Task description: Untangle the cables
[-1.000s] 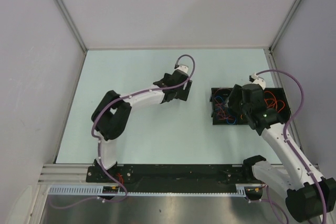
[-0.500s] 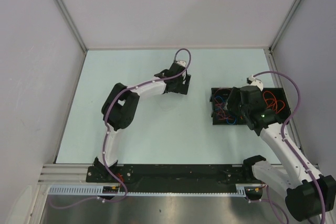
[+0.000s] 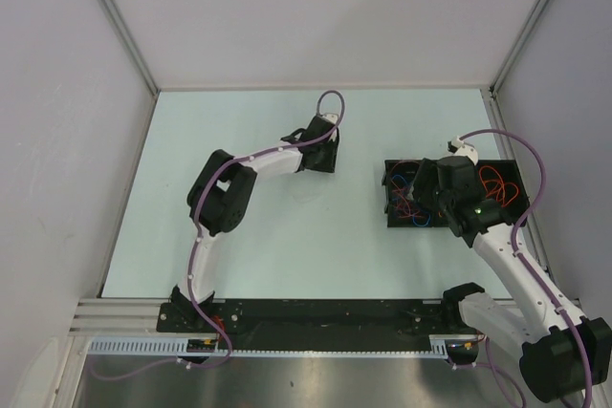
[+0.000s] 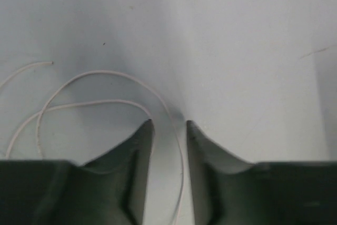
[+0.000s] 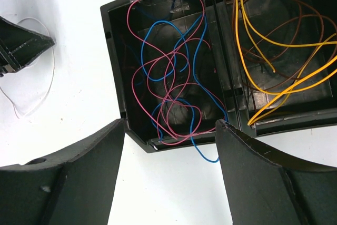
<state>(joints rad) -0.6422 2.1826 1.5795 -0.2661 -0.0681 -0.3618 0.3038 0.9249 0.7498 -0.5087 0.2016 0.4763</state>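
Note:
A thin pale cable [image 4: 100,72] lies looped on the light table. One strand of it runs between the fingers of my left gripper [image 4: 168,124], whose jaws stand narrow but apart, clear of the strand. From above, the left gripper [image 3: 320,155] is low at mid-table. Tangled pink cables [image 5: 138,72] and blue cables [image 5: 208,159] fill the left compartment of a black tray [image 5: 110,61]. Orange cables [image 5: 274,43] and brown ones lie in the right compartment. My right gripper [image 5: 171,125] hangs open and empty over the tray's near edge.
The tray [image 3: 507,165] sits at the table's right side, close to the right wall. One blue loop spills over its near rim. In the right wrist view, the left gripper [image 5: 21,48] and the pale cable [image 5: 50,77] lie left of the tray. Grey walls enclose the table.
The left arm has stretched further out and its jaws have narrowed around a strand of the pale cable. The right arm has barely moved.

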